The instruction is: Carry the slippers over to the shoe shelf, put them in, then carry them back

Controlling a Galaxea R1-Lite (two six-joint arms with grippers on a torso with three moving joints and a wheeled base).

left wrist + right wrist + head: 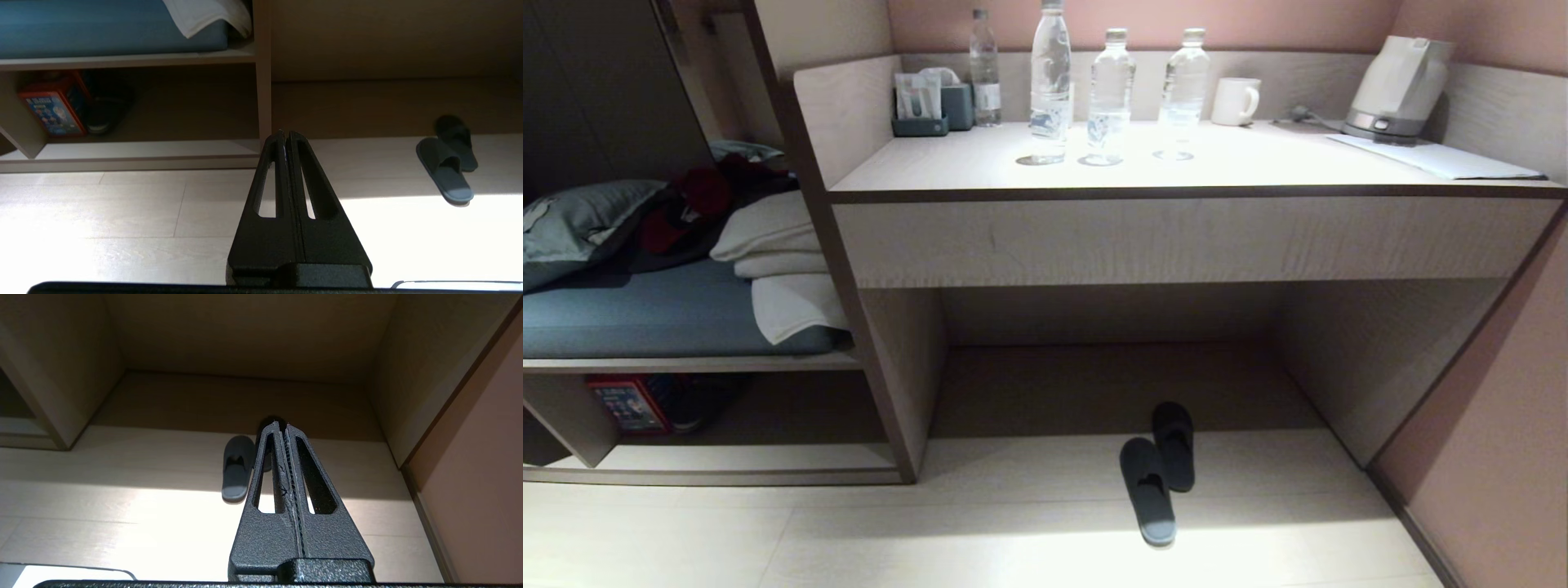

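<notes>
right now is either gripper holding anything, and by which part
Nothing is held. The left gripper and right gripper are both shut and empty; the slippers lie on the floor.

Left claw (284, 136) closed above floor; slippers (447, 163) close together; shoe shelf (130, 149) beyond.

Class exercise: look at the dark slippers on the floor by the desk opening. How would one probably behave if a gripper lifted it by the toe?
The slippers look thin and flat-soled, so one would probably sag or flop from the toe. They appear light for their size. Their soft, fabric-like upper suggests decent grip, not slipperiness; lying flat, they are unlikely to roll.
</notes>
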